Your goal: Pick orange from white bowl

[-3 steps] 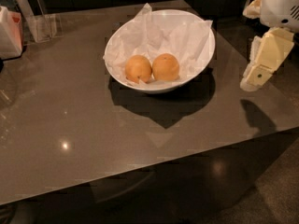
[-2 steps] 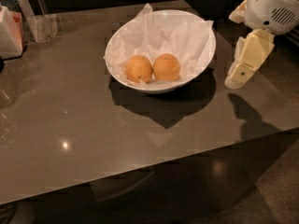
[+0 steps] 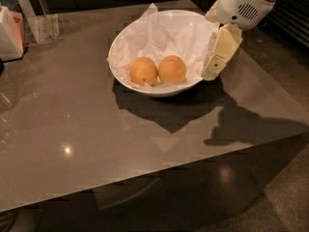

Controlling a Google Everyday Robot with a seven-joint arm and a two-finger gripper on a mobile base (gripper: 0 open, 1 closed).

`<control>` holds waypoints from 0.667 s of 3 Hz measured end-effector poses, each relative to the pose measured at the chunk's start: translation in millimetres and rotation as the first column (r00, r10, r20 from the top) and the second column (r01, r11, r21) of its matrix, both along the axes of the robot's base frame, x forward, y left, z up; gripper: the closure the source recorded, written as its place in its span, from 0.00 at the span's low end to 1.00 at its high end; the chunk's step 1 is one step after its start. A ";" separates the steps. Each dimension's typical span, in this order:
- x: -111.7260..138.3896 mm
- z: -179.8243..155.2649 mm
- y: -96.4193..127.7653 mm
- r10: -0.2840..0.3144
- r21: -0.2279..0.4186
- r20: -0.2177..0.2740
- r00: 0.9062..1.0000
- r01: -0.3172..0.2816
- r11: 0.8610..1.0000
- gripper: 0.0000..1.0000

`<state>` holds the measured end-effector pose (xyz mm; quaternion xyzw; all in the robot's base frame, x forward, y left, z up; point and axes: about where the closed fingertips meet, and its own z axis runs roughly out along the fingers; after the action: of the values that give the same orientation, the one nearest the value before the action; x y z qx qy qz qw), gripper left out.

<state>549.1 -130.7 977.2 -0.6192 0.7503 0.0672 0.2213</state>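
- Sitting in the white bowl (image 3: 126, 79) on tissue, the orange (image 3: 172, 69) touches a paler fruit (image 3: 143, 70), ungrasped.
- Gripper (image 3: 212, 71) has swung in from the right to the bowl's right rim; fingers spread.
- Approach nearly done, reach into the bowl remains.

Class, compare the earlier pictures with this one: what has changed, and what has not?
The hand has moved left, up to the right rim of the white bowl; it has taken nothing. The orange and the paler fruit beside it lie in the bowl as before.
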 end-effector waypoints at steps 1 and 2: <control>19.4 -14.8 17.5 0.018 0.052 -0.012 1.000 -0.017 0.998 0.00; 46.3 -32.8 48.7 0.079 0.077 -0.050 0.996 -0.075 0.994 0.00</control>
<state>595.4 -82.0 944.4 -0.6371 0.7284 0.1203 0.2218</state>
